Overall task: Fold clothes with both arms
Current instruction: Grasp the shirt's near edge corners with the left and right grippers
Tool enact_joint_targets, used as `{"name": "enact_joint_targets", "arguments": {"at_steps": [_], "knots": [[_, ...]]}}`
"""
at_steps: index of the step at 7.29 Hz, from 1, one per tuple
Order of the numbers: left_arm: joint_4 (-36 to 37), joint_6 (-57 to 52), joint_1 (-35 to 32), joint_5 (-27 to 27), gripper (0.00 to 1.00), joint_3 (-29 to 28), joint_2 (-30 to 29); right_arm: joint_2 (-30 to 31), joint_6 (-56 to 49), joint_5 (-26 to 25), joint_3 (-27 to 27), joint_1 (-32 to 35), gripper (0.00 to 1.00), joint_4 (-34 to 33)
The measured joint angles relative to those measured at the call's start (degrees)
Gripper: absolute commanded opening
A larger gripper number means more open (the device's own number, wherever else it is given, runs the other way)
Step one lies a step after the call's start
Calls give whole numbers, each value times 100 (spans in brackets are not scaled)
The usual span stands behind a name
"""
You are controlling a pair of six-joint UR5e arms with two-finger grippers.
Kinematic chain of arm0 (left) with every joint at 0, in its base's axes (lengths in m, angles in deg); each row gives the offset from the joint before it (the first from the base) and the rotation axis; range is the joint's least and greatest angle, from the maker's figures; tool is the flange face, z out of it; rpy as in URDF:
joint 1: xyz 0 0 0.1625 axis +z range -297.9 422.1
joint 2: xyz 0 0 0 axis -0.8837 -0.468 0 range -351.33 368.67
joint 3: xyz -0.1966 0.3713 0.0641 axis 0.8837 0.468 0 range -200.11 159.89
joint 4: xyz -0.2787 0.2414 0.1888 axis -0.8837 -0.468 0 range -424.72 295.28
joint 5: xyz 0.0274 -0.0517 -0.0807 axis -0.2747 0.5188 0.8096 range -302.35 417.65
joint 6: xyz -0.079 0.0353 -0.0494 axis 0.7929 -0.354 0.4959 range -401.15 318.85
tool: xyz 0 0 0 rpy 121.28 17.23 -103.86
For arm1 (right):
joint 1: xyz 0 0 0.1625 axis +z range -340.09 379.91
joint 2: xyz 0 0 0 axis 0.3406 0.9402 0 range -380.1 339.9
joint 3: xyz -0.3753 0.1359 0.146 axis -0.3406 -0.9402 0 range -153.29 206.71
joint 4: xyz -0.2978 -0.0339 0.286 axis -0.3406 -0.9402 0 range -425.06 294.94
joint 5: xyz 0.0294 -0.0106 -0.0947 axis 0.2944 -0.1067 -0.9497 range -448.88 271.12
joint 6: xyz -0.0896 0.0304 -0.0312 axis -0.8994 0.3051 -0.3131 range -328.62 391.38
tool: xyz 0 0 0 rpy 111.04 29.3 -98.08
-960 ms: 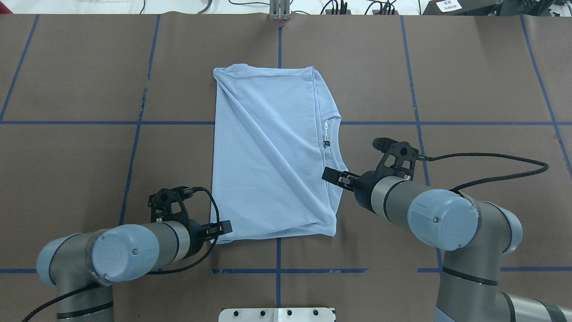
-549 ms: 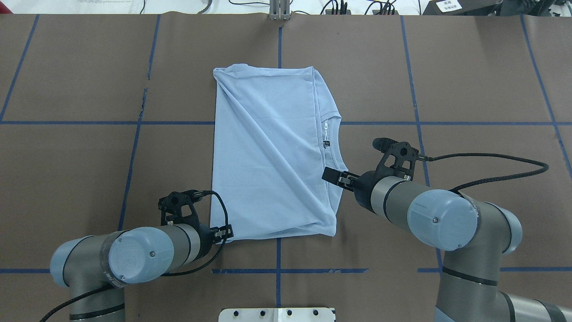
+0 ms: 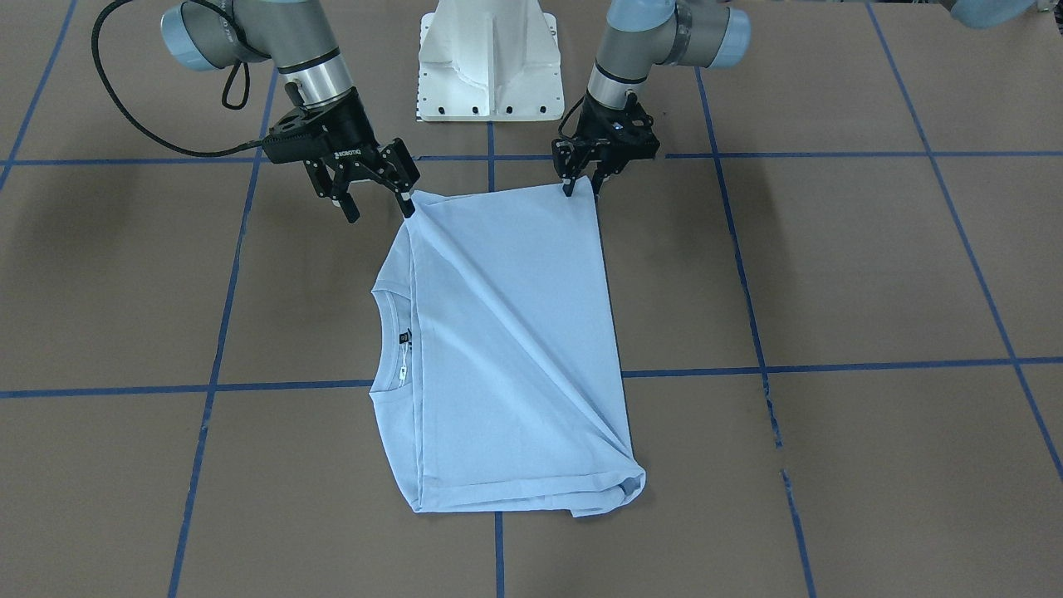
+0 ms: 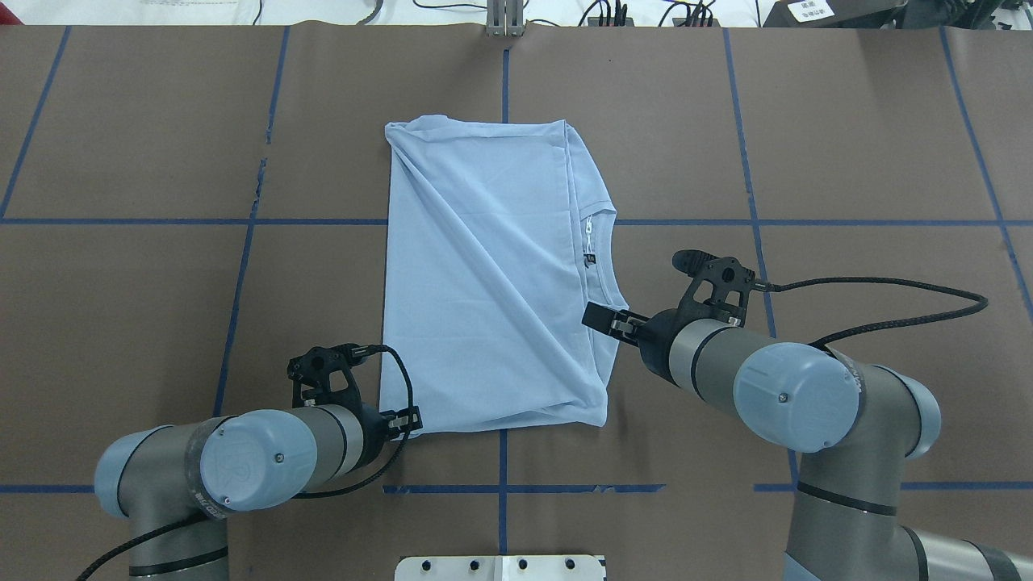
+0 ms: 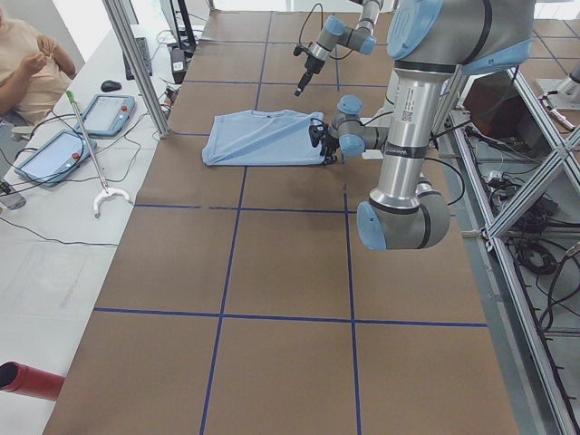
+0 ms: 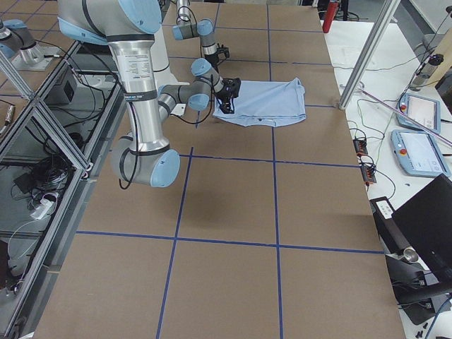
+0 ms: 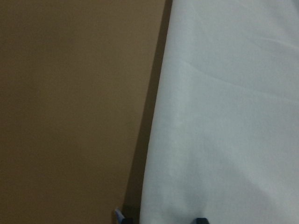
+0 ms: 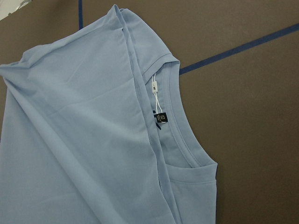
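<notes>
The T-shirt lay folded on the table. The left end effector straddled its near corner, narrowly unclenched. The right end effector gaped wide at the collar-side edge.

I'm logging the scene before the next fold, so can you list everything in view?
T-shirt: one, pale blue, partly folded, table centre.
Neck label: one, dark, inside the collar.
Table: one, brown, blue tape grid.
Pedestal: one, white, table's robot-side edge.
Teach pendants: two, grey, side bench.
Operator: one, seated beyond the bench.
Left pincer: one, black, narrowly open, T-shirt's near hem-side corner.
Right pincer: one, black, open, T-shirt's collar-side edge.
</notes>
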Motion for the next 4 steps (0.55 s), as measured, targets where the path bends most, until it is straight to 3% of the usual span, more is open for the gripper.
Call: {"name": "enact_joint_targets", "arguments": {"at_steps": [4], "knots": [[-15, -8, 0, -14, 0, 38, -15, -80, 528, -88, -160, -46, 95, -124]]}}
